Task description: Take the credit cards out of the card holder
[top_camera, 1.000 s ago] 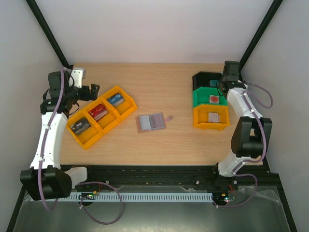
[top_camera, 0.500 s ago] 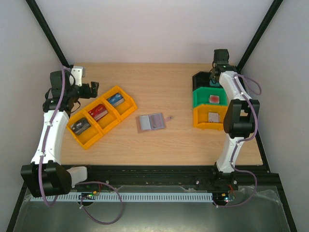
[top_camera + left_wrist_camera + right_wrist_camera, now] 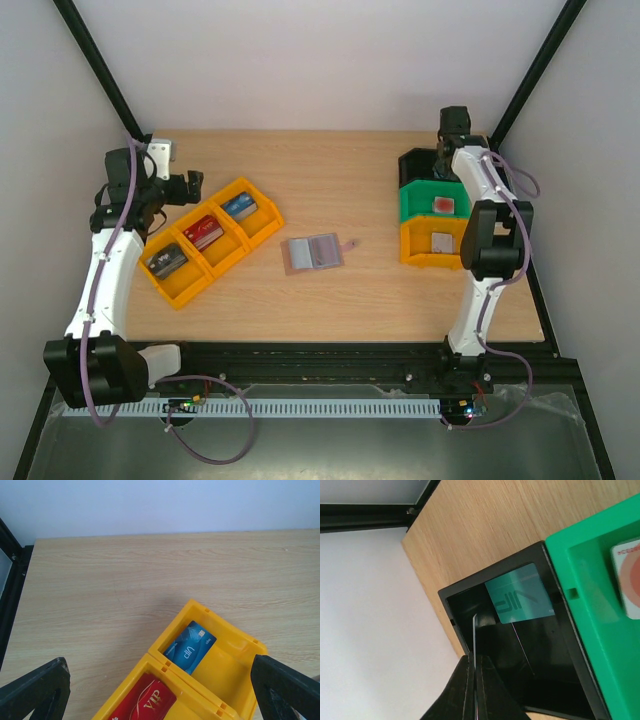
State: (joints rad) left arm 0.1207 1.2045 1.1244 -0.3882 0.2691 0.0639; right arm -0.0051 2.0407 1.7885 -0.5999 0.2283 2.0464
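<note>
Looking from above, you find the card holder (image 3: 312, 252) open mid-table, credit cards (image 3: 204, 232) already in the bins (image 3: 190, 290). Left wrist: the left gripper (image 3: 159, 680) spread above a blue card (image 3: 190, 647). Right wrist: the right gripper (image 3: 475, 675) pinches a thin card (image 3: 474, 635) edge-on over the black bin (image 3: 455, 610); you seem nearly done.

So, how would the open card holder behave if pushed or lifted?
The card holder lies open and flat on the table, so a push probably slides it rather than tips it. It folds along the middle, so lifted by one edge it may flop. It looks thin, so it is likely light.
</note>
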